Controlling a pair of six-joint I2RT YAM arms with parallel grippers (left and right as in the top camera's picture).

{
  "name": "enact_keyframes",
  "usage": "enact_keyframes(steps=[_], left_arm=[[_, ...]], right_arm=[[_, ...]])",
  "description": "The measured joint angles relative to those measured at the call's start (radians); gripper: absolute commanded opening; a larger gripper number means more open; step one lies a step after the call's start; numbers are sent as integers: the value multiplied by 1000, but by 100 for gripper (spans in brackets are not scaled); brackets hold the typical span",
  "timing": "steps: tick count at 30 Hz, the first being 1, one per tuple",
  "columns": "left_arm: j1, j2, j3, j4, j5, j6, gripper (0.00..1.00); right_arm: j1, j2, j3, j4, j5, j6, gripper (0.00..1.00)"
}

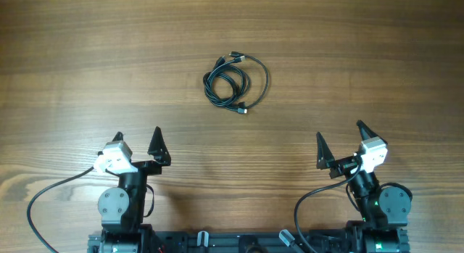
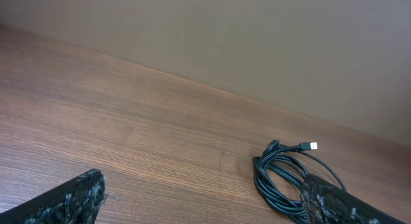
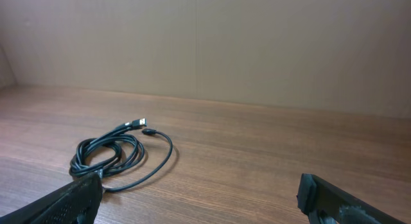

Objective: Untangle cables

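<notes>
Overhead, the cables (image 1: 233,83) lie in one loose coil toward the far middle of the table (image 1: 72,64), well apart from both arms. Only that view shows the left gripper (image 1: 138,133) and right gripper (image 1: 339,130) whole, near the table's near edge, each with fingers spread wide and holding nothing.

The wrist views add a plain beige wall (image 3: 257,44) behind the table and a silver-tipped plug (image 2: 311,146) poking from the coil's far side. In the left wrist view one finger (image 2: 340,201) covers the coil's near right part. In the right wrist view a finger (image 3: 70,198) overlaps its near edge.

The coil is probably more than one cord, though I cannot tell. A thicker black wire (image 1: 40,196) trails from the left arm.
</notes>
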Motion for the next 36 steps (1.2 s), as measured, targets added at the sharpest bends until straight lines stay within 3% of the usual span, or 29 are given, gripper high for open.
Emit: enact_keyframes(steps=[1, 4, 17, 22, 26, 36], left_arm=[[0, 0, 0, 0, 0, 0, 100], [-63, 8, 0, 0, 2, -1, 100], [-65, 9, 0, 0, 3, -1, 100], [-65, 16, 0, 0, 0, 0, 100], [-65, 74, 0, 0, -1, -1, 100], [-65, 229, 198, -4, -5, 0, 100]], right_arm=[[0, 0, 0, 0, 0, 0, 100], [182, 1, -3, 29, 20, 3, 100], [185, 1, -6, 29, 31, 0, 100], [185, 1, -6, 29, 30, -86, 100], [185, 3, -6, 29, 22, -18, 100], [185, 222, 121, 16, -23, 39, 100]])
